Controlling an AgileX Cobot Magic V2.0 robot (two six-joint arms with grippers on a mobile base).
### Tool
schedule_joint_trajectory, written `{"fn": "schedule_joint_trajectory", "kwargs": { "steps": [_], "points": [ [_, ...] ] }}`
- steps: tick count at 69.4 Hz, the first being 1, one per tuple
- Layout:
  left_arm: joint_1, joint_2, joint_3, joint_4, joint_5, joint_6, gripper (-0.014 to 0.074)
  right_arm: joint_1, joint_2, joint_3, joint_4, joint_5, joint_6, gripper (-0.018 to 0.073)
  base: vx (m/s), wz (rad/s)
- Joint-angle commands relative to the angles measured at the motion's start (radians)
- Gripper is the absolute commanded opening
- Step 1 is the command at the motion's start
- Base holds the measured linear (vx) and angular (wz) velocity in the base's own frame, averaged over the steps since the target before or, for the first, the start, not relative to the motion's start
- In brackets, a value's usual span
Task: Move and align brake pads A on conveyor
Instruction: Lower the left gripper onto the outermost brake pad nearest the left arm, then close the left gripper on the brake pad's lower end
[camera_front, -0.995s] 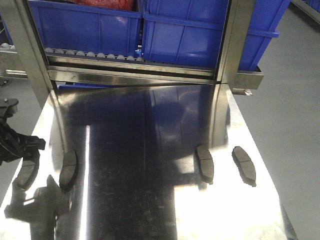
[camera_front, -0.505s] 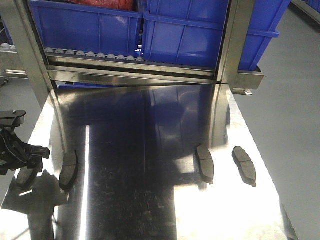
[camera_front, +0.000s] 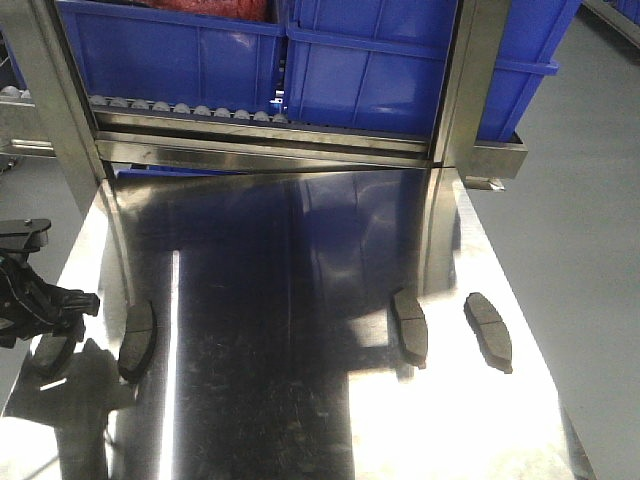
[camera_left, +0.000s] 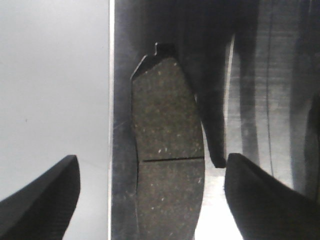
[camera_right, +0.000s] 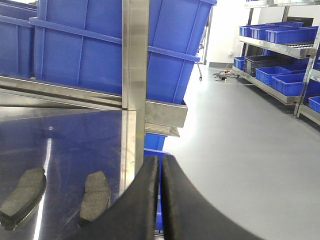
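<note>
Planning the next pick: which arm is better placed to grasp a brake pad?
Left. The left gripper is open, and the leftmost brake pad lies between its jaws in the wrist view. The right gripper is shut, away from any pad.

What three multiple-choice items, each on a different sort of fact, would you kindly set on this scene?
1. Where do the brake pads lie?
A) on the steel table
B) in a blue bin
C) on the floor

2. How many pads show in the front view?
A) two
B) four
C) six

3. What is the right tool's state?
A) shut, empty
B) open over a pad
C) gripping a bin

Answers:
1 A, all rest on the shiny steel.
2 B, two at the left and two at the right.
3 A, its fingers meet with nothing between.
</note>
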Motion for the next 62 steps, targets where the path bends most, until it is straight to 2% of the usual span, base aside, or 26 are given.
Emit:
{"fn": "schedule_joint_trajectory", "kwargs": {
  "steps": [1,62],
  "points": [
    [-0.002,-0.037,-0.029,-0.009,-0.028,0.001,0.053,-0.005,-0.015,0.004,-0.009,-0.072,-0.004,-0.0001,0.0,0.0],
    [-0.002,-0.003,-0.029,-0.009,-0.01,0.027,0.0521,-0.005,-0.015,0.004,-0.009,-0.072,-0.004,-0.0001,0.0,0.0]
  ]
}}
